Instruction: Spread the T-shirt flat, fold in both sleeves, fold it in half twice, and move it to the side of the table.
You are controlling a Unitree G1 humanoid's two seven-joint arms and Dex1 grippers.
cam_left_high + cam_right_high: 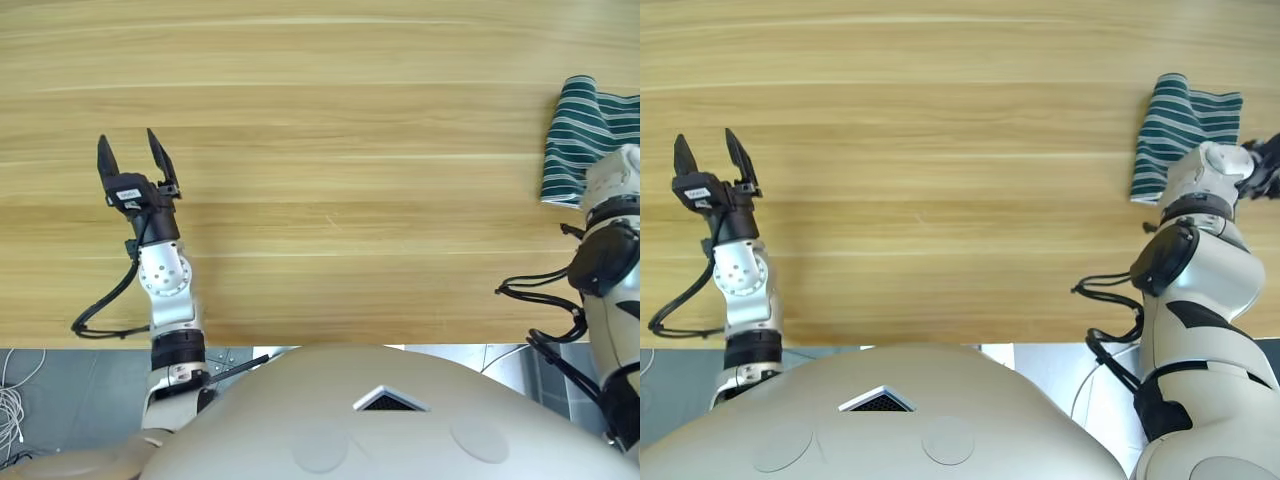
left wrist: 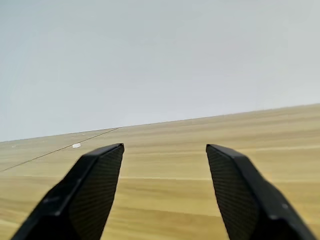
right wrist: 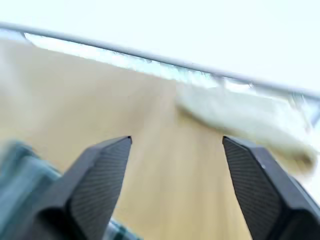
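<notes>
A: Where's the shirt (image 1: 1185,125) from where you stand?

B: Far over on the robot's right side of the desk (image 1: 330,110) — a folded bundle, dark green with thin white stripes, lying on the wood.

A: And the right gripper (image 3: 177,140)?

B: Just beside the shirt. In the head views the arm's pale wrist covers the bundle's near corner. The wrist view has the two black fingers (image 3: 95,185) well apart, with bare wood between them. They are empty. A patch of green cloth sits blurred next to one finger, and I can't tell whether they touch.

A: The left one?

B: The left gripper (image 1: 133,160) is well apart from the shirt, over the robot's left part of the desk, and it points away from the body. Its fingers are spread in a V, gripping nothing — wood grain shows in the gap. The tips don't touch the surface.

A: Anything else?

B: A black cable (image 1: 100,310) loops off the left forearm, near the desk's front edge.
</notes>
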